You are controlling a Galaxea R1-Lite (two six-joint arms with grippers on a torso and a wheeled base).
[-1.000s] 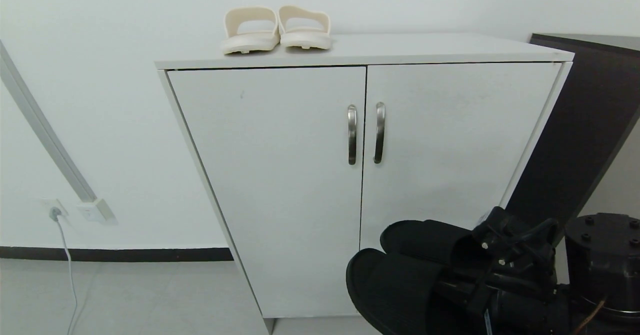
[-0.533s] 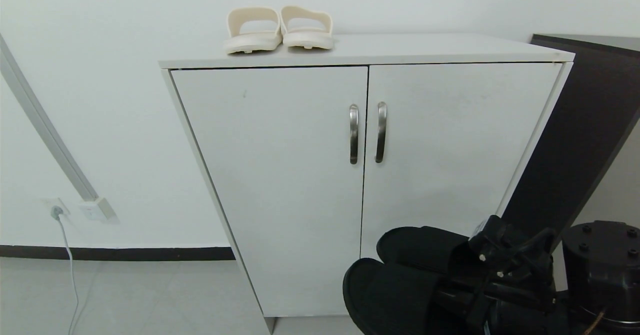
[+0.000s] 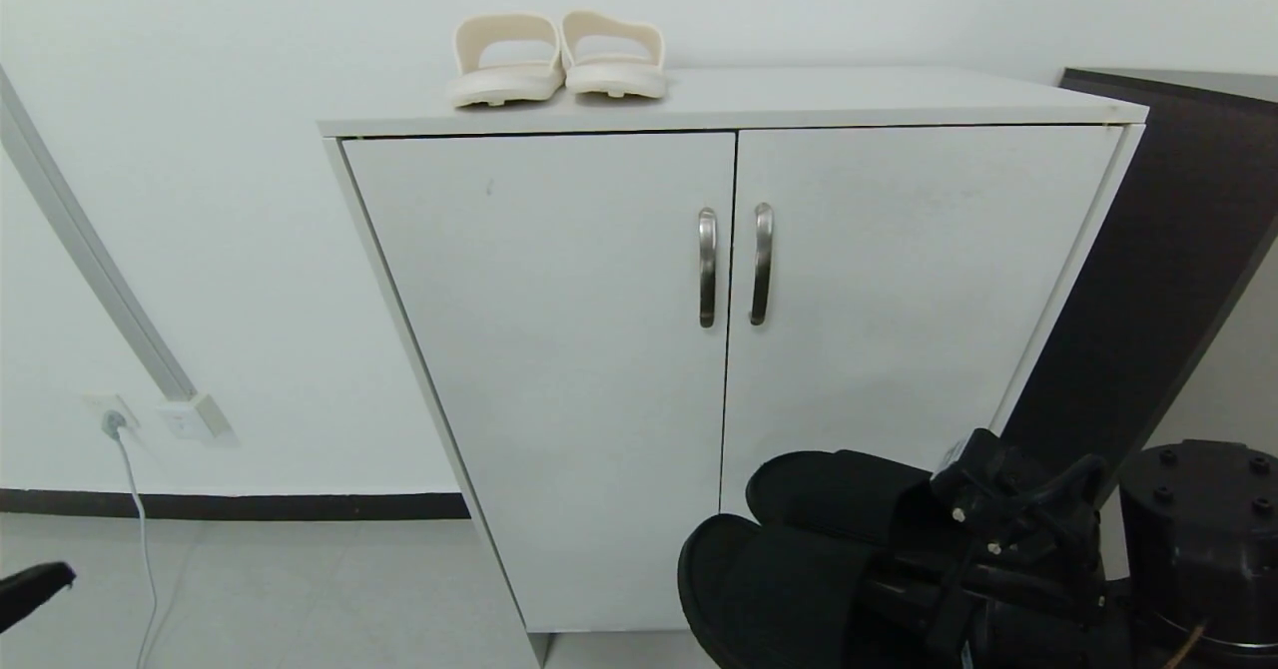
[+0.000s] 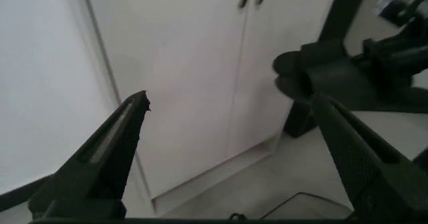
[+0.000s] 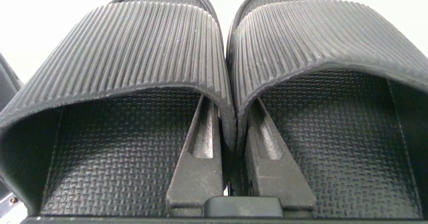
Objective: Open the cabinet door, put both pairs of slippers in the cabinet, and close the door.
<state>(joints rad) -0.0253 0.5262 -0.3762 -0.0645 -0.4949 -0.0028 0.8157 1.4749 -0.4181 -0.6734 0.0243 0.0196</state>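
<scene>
A white two-door cabinet (image 3: pixel 559 369) stands shut, its two metal handles (image 3: pixel 707 268) side by side at the middle. A cream pair of slippers (image 3: pixel 555 58) sits on its top, toward the left. My right gripper (image 5: pixel 231 164) is shut on the black pair of slippers (image 3: pixel 799 549), one finger inside each slipper, pinching their inner walls together. It holds them low in front of the right door. My left gripper (image 4: pixel 231 110) hangs open low at the left with nothing between its fingers; the cabinet (image 4: pixel 200 70) and the black slippers (image 4: pixel 321 73) lie ahead of it.
A dark panel (image 3: pixel 1158 280) stands against the cabinet's right side. On the white wall at the left are a slanted cable duct (image 3: pixel 90 260), a socket (image 3: pixel 110 419) and a hanging cord. Grey floor (image 3: pixel 250 589) lies open at the lower left.
My left gripper's tip has come into the head view at the lower left edge. The black slippers have drifted slightly left and down. The camera shifted slightly early on.
</scene>
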